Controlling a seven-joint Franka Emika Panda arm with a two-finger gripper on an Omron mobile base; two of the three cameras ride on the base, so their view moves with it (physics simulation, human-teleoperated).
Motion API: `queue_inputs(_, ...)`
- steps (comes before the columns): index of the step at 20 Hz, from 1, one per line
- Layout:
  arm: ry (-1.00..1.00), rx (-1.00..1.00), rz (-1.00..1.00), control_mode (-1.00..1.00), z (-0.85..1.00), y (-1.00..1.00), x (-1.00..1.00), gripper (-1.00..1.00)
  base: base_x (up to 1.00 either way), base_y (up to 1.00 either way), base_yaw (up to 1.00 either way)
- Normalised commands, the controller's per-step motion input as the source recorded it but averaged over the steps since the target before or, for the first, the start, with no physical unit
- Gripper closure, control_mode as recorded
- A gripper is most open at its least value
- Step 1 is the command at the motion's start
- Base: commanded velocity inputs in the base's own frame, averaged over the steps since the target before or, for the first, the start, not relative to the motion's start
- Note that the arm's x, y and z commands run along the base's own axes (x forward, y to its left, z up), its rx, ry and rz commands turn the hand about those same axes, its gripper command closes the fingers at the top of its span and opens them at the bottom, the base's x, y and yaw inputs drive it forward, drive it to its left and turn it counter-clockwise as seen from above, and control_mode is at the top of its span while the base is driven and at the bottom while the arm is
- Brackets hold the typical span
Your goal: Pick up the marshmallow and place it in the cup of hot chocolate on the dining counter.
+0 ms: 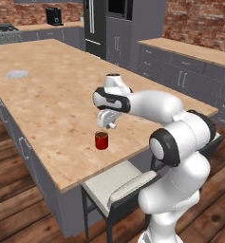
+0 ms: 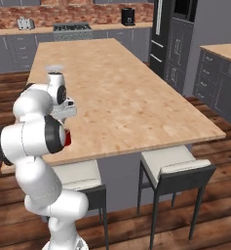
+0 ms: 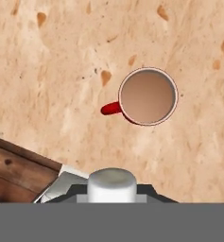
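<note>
Red cup point(image 3: 148, 96), brown liquid; white marshmallow point(image 3: 111, 185); tan speckled counter point(image 1: 52, 104); round grey plate point(image 1: 16, 74).

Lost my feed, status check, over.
Gripper shut on marshmallow, above dining counter. Cup of hot chocolate just ahead. Nothing between them.

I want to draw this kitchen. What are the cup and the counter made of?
The cup looks like glossy red ceramic or plastic: smooth, with a pale rim; hard to say which. The counter top looks like light wood with a matte finish: tan, with brown knots and grain.
</note>
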Motion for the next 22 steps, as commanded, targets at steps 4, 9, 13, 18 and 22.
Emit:
queue_inputs(4,0.0,0.0,0.0,-1.0,-0.2,0.2,0.34,1.0,0.0,0.0,0.0)
queue_inputs(9,0.01,0.0,0.0,-1.0,-0.18,0.13,0.2,1.0,0.0,0.0,0.0)
queue_inputs(13,0.0,0.0,0.0,-1.0,-0.35,0.08,0.39,1.0,0.0,0.0,0.0)
queue_inputs(18,0.0,-0.01,0.0,-1.0,-0.31,0.0,0.32,1.0,0.0,0.0,0.0)
queue_inputs(22,0.01,0.0,0.0,-1.0,-0.19,0.03,0.16,1.0,0.0,0.0,0.0)
